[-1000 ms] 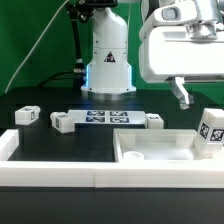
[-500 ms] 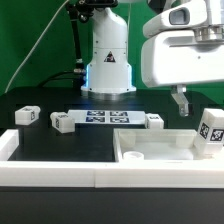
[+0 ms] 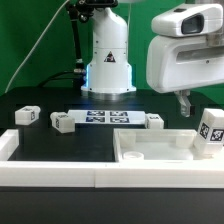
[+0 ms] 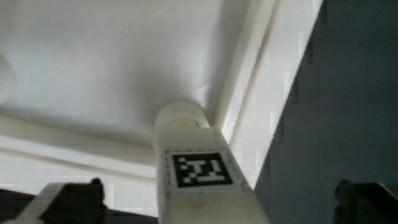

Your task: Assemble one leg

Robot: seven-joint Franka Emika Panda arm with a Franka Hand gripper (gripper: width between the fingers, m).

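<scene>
**Lighting and sharpness in the exterior and wrist views.**
Exterior view: bright, even light from above. The white tray (image 3: pixel 155 152) and front rail (image 3: pixel 60 178) are nearly washed out. The black table (image 3: pixel 45 140) is matt, without glare. A bluish glow sits on the robot base (image 3: pixel 92 74), and the near arm housing (image 3: pixel 190 55) is slightly soft. Wrist view: low contrast and soft in places. The leg (image 4: pixel 199 150) and its tag are fairly clear, the fingertips (image 4: pixel 64 202) dark and unfocused, and a grey shadow lies in the tray's corner.
</scene>
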